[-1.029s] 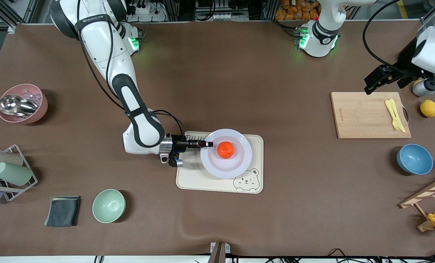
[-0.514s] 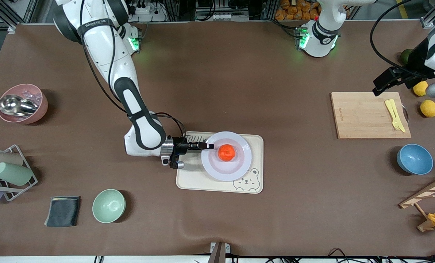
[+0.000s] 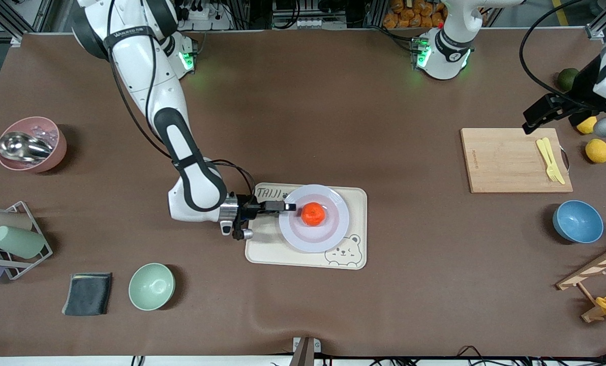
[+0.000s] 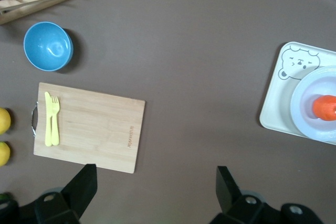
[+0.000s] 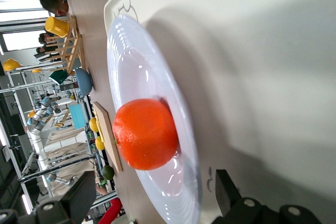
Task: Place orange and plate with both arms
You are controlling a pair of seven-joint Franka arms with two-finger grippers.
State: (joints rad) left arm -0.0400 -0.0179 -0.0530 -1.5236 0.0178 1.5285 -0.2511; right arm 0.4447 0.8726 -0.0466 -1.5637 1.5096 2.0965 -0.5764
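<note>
The orange (image 3: 313,214) sits in the middle of the pale plate (image 3: 333,230), which rests on the cream bear-print tray (image 3: 267,249). My right gripper (image 3: 286,206) is open at the plate's rim on the side toward the right arm's end of the table, its fingers wide apart and holding nothing. The right wrist view shows the orange (image 5: 144,132) on the plate (image 5: 136,61), with the rim passing between the fingers of the right gripper (image 5: 152,199). My left gripper (image 3: 535,113) hangs open and empty over the cutting board's corner; its view shows the left gripper (image 4: 155,182) over bare table.
A wooden cutting board (image 3: 506,162) with yellow cutlery (image 3: 549,158), two lemons (image 3: 598,150), a dark green fruit (image 3: 566,77) and a blue bowl (image 3: 577,221) lie toward the left arm's end. A green bowl (image 3: 151,286), grey cloth (image 3: 87,293), cup rack (image 3: 8,239) and pink bowl (image 3: 31,144) lie toward the right arm's end.
The right gripper has opened and let go of the plate's rim; the plate with the orange settled slightly lower on the tray. The left gripper drew back toward its own end of the table.
</note>
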